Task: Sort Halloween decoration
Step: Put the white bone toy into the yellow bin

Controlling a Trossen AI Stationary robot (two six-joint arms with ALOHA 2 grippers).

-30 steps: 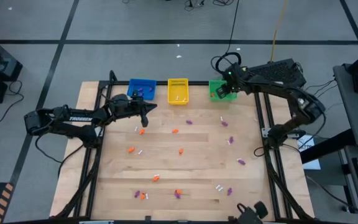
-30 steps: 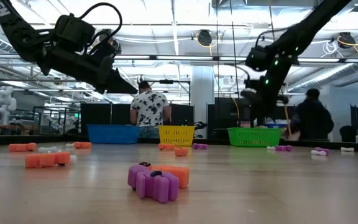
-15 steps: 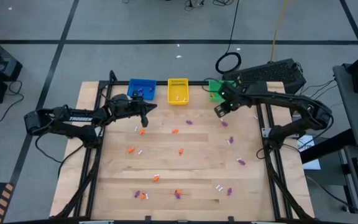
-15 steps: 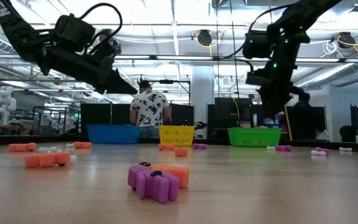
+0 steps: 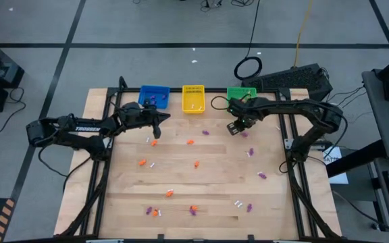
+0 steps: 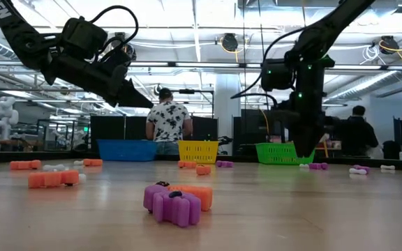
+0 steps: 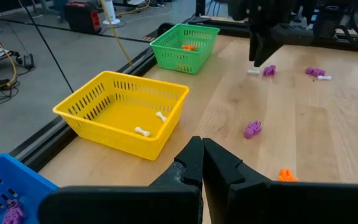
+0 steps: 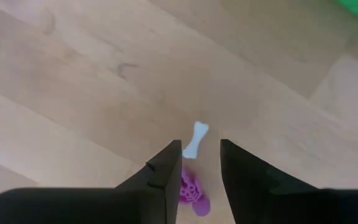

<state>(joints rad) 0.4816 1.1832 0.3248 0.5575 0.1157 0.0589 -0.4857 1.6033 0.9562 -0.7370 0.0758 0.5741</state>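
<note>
The right gripper (image 5: 233, 127) hangs low over the bench (image 5: 201, 182) just in front of the green basket (image 5: 238, 95), its fingers (image 8: 166, 171) apart and empty, straddling a white bone trinket (image 8: 195, 138) and a purple trinket (image 8: 191, 194) lying on the wood. The left gripper (image 5: 158, 119) hovers in front of the blue basket (image 5: 154, 96), fingers pressed together, holding nothing. Orange, purple and white Halloween decoration (image 5: 196, 163) pieces lie scattered across the bench; two white bones sit in the yellow basket (image 7: 89, 106).
</note>
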